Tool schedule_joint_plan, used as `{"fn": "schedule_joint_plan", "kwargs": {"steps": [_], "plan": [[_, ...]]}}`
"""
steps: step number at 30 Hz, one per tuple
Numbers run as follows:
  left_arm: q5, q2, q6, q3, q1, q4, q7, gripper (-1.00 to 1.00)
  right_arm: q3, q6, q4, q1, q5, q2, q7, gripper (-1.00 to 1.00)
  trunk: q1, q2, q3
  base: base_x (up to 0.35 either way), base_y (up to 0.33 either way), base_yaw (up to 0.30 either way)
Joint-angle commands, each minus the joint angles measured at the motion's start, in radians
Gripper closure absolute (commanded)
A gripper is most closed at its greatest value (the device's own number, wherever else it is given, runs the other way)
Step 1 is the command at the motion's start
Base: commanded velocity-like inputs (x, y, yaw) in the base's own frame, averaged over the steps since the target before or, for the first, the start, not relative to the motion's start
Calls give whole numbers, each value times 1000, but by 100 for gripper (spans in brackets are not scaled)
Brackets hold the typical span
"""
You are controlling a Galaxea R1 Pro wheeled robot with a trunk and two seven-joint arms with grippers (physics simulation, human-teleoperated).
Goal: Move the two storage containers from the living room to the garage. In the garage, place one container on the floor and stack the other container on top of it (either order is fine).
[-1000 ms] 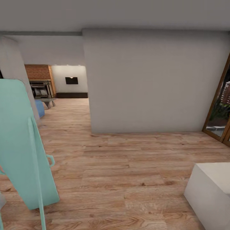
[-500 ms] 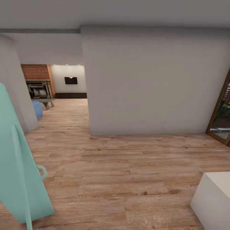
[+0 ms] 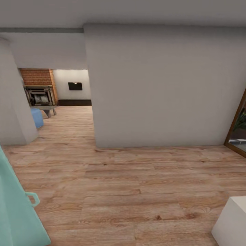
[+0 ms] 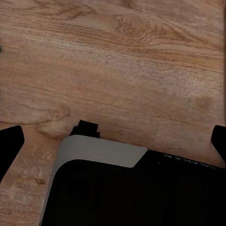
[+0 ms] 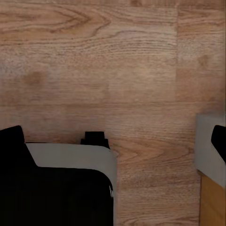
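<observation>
Showing past the wall (image 3: 157, 85): living room (image 3: 51, 95) brick fireplace, plank floor.

A plank floor (image 3: 136, 191) runs across the near ground of the head view. Straight ahead a broad wall block (image 3: 160, 85) stands on it, and left of that block an opening leads back into the living room (image 3: 65, 99). In that room a fireplace (image 3: 39, 94) stands at the left, a bench (image 3: 46, 109) in front of it, and a sofa end (image 3: 36, 118) nearer, beside a wall corner (image 3: 13, 102) at the far left. A low cabinet (image 3: 74, 102) lies along the back wall. At the right edge a framed door (image 3: 237, 130) stands; a box corner (image 3: 232, 222) sits at the near right, and a tilted panel (image 3: 17, 218) at the near left.
</observation>
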Motion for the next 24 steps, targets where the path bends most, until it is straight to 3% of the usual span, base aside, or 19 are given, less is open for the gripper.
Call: {"fn": "schedule_joint_plan", "kwargs": {"steps": [1, 24], "plan": [[0, 0, -3, 8, -1, 1, 2, -100, 8, -5, 3, -1, -4, 0, -2, -100, 1, -1, -1, 316, 0, 0], [-1, -2, 4, 8, -1, 1, 2, -100, 8, -5, 3, -1, -4, 0, -2, -100, 1, -1, -1, 318, 0, 0]]}}
